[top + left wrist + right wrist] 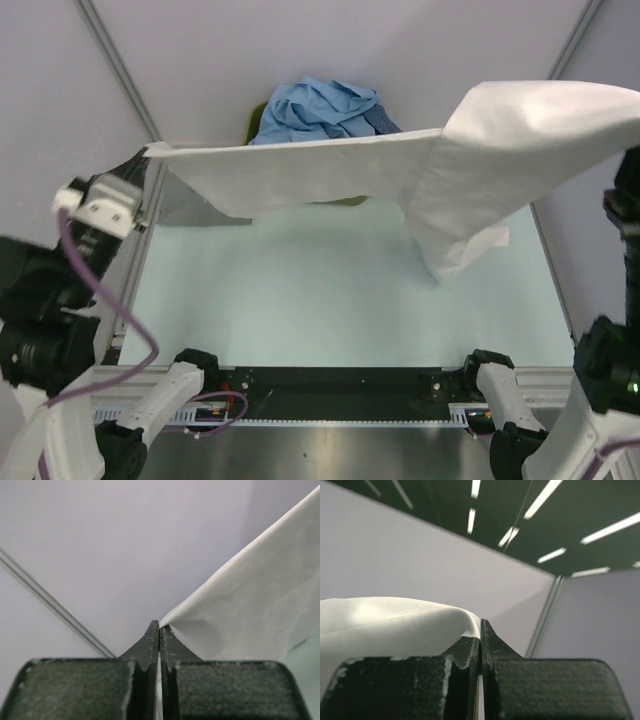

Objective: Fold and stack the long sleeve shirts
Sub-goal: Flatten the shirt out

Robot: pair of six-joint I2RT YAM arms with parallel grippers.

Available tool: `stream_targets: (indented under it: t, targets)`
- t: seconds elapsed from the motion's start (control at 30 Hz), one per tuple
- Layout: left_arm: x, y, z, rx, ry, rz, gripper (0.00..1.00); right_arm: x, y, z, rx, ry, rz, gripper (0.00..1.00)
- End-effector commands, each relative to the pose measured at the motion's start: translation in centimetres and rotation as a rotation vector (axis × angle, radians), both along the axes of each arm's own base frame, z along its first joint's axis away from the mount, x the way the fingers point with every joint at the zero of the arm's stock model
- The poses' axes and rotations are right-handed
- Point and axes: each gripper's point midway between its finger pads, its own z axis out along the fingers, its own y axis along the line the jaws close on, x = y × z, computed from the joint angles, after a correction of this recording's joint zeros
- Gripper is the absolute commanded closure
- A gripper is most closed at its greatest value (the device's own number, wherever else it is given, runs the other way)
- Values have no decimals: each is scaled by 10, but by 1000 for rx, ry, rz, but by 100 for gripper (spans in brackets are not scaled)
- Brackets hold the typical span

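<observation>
Pale green table (330, 300) fills mid-frame of the top view. Above it, held in the air, the white long sleeve shirt (330, 170) spans the upper half of the frame. Its long axis runs left to right, with a taut top edge from upper left to upper right. The bulk bunches at the right end, where a fold (462, 250) droops toward the table; cannot tell if it touches. Cloth is thin, plain and lightly creased.

Top centre, behind it: a heap of light blue shirts (322, 108), with the olive-green tub (256, 122) showing as a sliver beside it.

Pincers: left gripper (159, 630) has its jaws closed on the shirt's left corner; right gripper (481, 630) has its jaws closed on the right edge.

Judgement: the shirt lies between the two pincers, so laying it flat calls for lowering both together, the right arm carrying more cloth.
</observation>
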Motion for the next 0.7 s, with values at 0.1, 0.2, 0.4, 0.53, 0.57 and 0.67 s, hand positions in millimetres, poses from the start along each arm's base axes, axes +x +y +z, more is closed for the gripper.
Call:
stream_targets:
  t: [0.1,0.2,0.4,0.53,0.57,0.67]
  targets:
    - [-76,24,70,-122,-229,19,100,-118,-2,77,-11,-357,-169,100]
    - [-93,31,93,-162,-291,26,100,-131,-3,97,-38,-416,-212,100]
    - [-42,27,64,-89,-202,83,100,-51,2,74,-166,-240,-162,100]
    - [26,7,-45,64,7,74,100,40,13,-15,-281,25,-25,100]
    - [31,5,-63,86,29,67,100,75,11,-58,-286,138,23,100]
    - [65,-6,-155,165,204,46,100,106,26,-130,-313,299,169,100]
